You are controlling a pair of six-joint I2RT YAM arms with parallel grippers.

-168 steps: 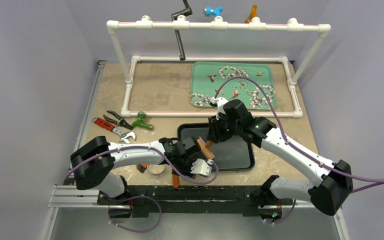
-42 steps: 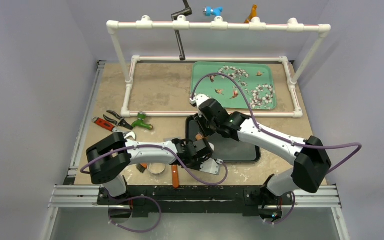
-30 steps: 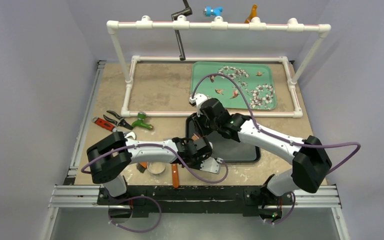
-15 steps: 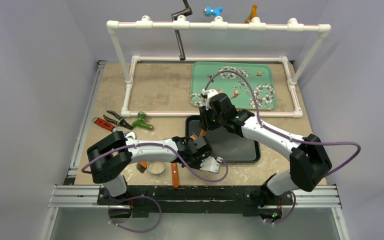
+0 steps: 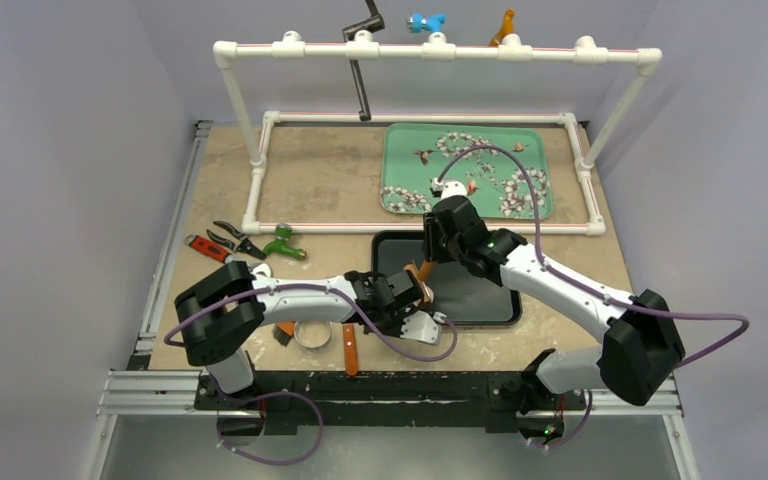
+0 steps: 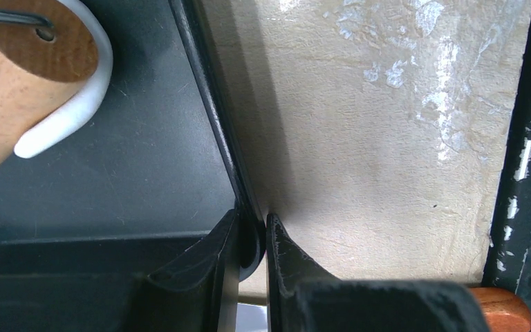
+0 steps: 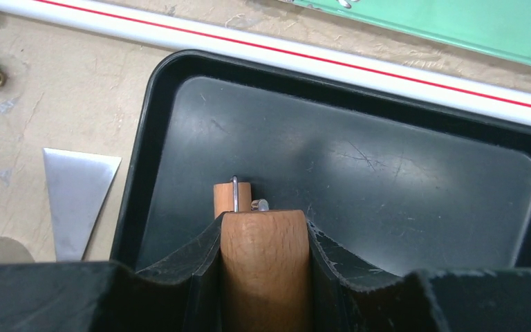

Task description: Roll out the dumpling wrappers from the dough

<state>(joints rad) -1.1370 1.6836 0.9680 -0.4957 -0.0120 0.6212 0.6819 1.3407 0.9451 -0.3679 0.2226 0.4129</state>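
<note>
Wood fills the right gripper (image 7: pixel 264 228): its fingers are closed firmly on the handle of the small wooden hand roller (image 7: pixel 264 270), which reaches from the far side down toward the near-left part of the shallow black plastic tray (image 7: pixel 145 138). The left gripper (image 6: pixel 252 225) is pinched nearly shut on the tray's near rim by the left corner, steadying it. The roller's barrel sits just beyond those left fingers, on their far side. Its axis runs roughly near to far, so I judge the stroke goes left to right. A curled white dough strip (image 6: pixel 48 131) clings round the barrel's end; I see no flat round wrapper on the tray floor.
</note>
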